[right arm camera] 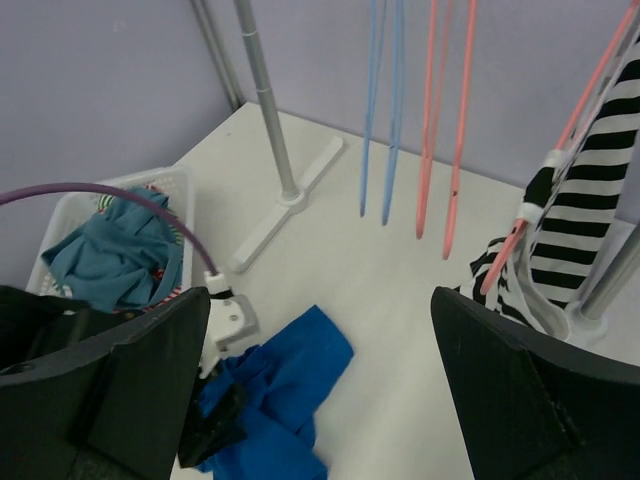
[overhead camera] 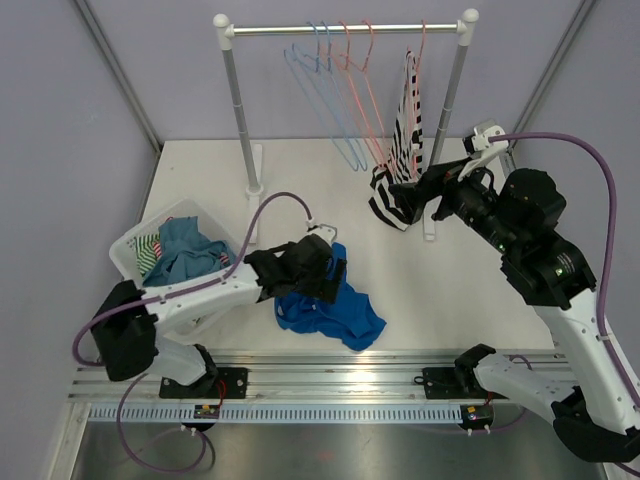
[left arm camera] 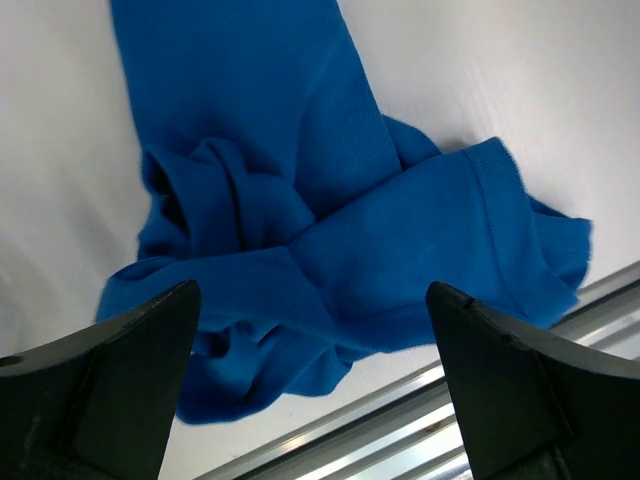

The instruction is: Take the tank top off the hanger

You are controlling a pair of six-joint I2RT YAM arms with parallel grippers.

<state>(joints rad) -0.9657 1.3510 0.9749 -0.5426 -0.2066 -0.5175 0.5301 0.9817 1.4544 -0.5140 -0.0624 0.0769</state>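
Looking from the overhead camera, I take the clothes rack (overhead camera: 300, 30) at the far side of the table (overhead camera: 480, 290) as my reference. The striped tank top (overhead camera: 405, 140) is at the right end of the rack, close to its right post. It hangs from a pink hanger (overhead camera: 420, 45), and its lower part hangs free above the table. In the right wrist view one arm of this hanger runs along the black and white fabric, so the tank top is not off the hanger.

The right gripper (right arm camera: 318, 320) is just in front of the rack's right post, near the low part of the tank top. Its fingers stand wide apart and nothing is between them, so it is released.

The left gripper (left arm camera: 315, 340) is well in front of the rack, nearer to the left post. It hovers over a crumpled blue garment (overhead camera: 335, 310) on the table. Its fingers are also spread wide and they hold nothing.

Two blue hangers (overhead camera: 320, 90) and some more pink hangers (overhead camera: 360, 90) hang bare at the middle of the rack. A white basket (overhead camera: 130, 245) with clothes stands in front of the rack, left of its left post.
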